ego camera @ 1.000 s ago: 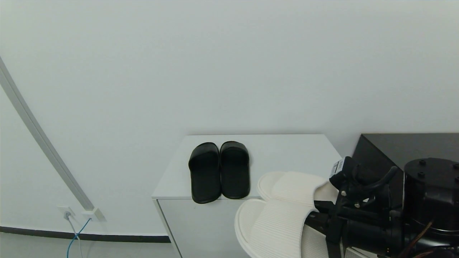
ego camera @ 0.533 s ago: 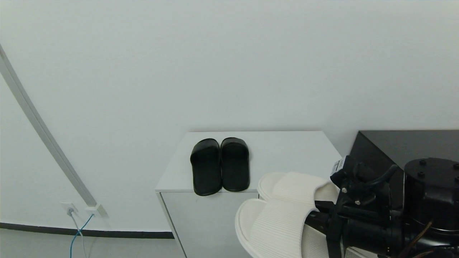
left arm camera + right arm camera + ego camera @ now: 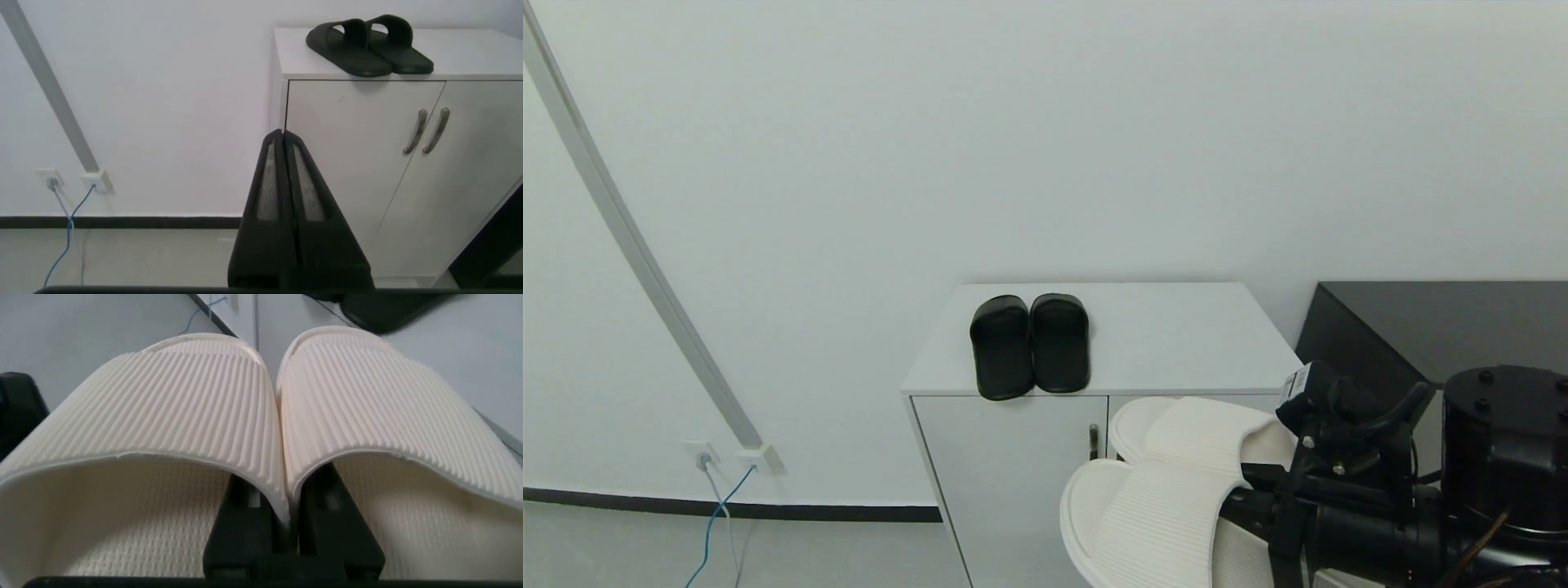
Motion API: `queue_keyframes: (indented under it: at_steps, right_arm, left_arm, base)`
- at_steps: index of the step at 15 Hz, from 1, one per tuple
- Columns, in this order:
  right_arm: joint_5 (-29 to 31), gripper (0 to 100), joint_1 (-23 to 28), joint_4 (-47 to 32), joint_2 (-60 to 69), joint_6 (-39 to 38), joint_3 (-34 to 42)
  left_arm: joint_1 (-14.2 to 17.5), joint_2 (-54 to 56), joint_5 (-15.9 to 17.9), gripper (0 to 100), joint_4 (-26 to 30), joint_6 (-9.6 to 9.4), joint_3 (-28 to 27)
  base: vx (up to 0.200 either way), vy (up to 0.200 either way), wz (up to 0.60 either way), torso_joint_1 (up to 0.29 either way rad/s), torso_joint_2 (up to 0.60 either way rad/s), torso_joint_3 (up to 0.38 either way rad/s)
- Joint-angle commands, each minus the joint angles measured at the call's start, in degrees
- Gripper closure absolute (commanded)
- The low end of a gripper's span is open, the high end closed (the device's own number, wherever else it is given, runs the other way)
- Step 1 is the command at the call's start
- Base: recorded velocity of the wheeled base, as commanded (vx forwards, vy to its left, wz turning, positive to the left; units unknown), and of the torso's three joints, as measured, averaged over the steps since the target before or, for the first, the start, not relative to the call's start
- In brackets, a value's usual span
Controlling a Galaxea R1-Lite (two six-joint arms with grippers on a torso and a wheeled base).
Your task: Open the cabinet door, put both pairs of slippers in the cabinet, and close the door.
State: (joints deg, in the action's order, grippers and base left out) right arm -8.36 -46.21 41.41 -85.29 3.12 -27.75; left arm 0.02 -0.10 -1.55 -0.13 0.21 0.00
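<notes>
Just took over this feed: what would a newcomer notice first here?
The white slippers, pinched together in the right pincer, loom low at the head view's right. Farther off, the black slippers sit side by side on the white cabinet, whose doors are shut.

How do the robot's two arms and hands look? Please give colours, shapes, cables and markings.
Both are black. The left hand has two long fingers that narrow to the tip, with grey faces. The right arm is thick and tube-shaped, with a round joint cover carrying small screws, a white printed label at the wrist and thin orange cables. The right hand is black too.
</notes>
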Motion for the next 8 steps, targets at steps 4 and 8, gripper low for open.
queue_keyframes:
  at_steps: [4, 8]
  right_arm:
    - [-0.3, 100, 0.0, 0.0, -0.4, 0.0, 1.0]
    - [-0.4, 100, 0.0, 0.2, -1.0, 0.4, 1.6]
  left_arm:
    - [0.1, 0.0, -0.1, 100, 0.0, 0.06, 0.0]
    - [0.1, 0.0, 0.0, 100, 0.0, -0.03, 0.0]
  base:
    - [0.0, 0.0, 0.0, 0.0, 0.0, 0.0]
    - [0.0, 0.0, 0.0, 0.0, 0.0, 0.0]
